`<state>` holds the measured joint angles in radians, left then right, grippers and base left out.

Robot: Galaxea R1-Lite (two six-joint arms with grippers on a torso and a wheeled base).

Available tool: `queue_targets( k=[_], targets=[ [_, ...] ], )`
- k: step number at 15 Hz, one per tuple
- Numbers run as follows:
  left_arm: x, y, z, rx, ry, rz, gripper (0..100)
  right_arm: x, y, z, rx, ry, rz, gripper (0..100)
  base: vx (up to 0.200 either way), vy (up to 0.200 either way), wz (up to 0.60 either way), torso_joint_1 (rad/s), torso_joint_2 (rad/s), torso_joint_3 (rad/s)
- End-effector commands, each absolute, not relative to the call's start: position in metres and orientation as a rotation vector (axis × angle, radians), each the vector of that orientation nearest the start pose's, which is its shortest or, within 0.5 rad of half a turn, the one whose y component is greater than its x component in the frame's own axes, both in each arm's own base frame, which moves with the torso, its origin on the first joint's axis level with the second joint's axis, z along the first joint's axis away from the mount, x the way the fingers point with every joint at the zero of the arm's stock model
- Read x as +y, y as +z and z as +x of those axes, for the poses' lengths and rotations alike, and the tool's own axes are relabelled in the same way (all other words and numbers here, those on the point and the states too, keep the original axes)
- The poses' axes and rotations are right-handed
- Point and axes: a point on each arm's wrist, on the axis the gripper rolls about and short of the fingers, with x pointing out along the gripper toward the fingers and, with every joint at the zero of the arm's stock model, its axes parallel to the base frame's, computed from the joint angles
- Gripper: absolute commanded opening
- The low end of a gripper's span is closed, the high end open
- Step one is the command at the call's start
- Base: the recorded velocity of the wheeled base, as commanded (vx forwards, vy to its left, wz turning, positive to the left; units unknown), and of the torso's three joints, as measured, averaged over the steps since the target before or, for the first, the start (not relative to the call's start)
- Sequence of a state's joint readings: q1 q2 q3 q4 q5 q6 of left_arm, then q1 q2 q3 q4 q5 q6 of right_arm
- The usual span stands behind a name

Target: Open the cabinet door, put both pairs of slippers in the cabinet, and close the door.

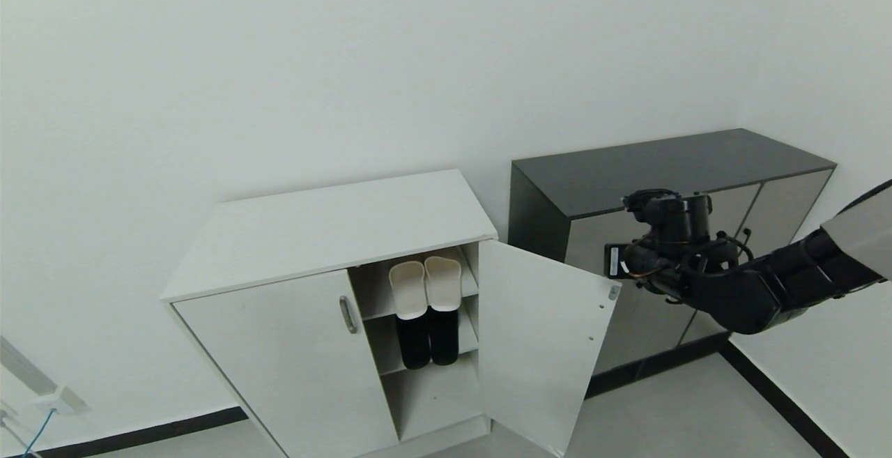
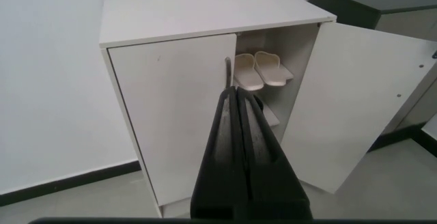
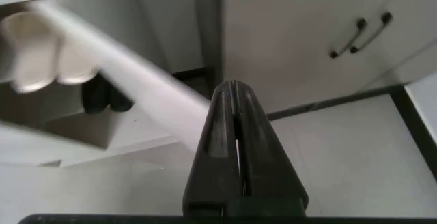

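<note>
The white cabinet (image 1: 327,231) has its right door (image 1: 543,332) swung open and its left door closed. A white pair of slippers (image 1: 426,287) lies on the upper shelf, and a black pair of slippers (image 1: 428,336) on the shelf below. My right gripper (image 3: 234,87) is shut and empty, hovering just past the open door's top edge (image 3: 136,63), on its outer side. My right arm (image 1: 669,256) is level with the door's top corner. My left gripper (image 2: 231,91) is shut and empty, in front of the closed left door, pointing toward its handle (image 2: 227,70).
A dark grey cabinet (image 1: 669,165) with closed doors stands against the wall right of the white one, close behind the open door. A white wall runs along the right side. A wall socket with a blue cable (image 1: 49,406) sits low at the left.
</note>
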<state>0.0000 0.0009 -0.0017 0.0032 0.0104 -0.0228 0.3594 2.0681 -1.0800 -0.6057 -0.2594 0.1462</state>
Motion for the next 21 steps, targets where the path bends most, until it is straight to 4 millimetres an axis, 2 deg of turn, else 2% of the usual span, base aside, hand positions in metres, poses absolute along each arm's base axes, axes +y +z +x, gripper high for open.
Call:
queue_targets(
  k=[1,10,15,18,21],
  targets=[
    [0.000,0.076,-0.023,0.003,0.011,-0.023,0,0.129,0.102,0.389,0.403,0.055,0.026,0,0.000,0.000,0.00,0.000,0.00,0.000],
    [0.000,0.076,-0.023,0.001,0.011,-0.025,0,0.124,0.082,0.402,0.441,0.052,0.038,0,0.000,0.000,0.00,0.000,0.00,0.000],
    [0.000,0.076,-0.023,0.003,0.011,-0.023,0,0.125,0.080,0.401,0.448,0.055,0.035,0,0.000,0.000,0.00,0.000,0.00,0.000],
    [0.000,0.076,-0.023,0.003,0.011,-0.025,0,0.138,0.080,0.387,0.464,0.091,0.016,0,0.000,0.000,0.00,0.000,0.00,0.000],
    [0.000,0.076,-0.023,0.001,0.011,-0.025,0,0.157,0.090,0.361,0.468,0.154,-0.006,0,0.000,0.000,0.00,0.000,0.00,0.000]
  ],
)
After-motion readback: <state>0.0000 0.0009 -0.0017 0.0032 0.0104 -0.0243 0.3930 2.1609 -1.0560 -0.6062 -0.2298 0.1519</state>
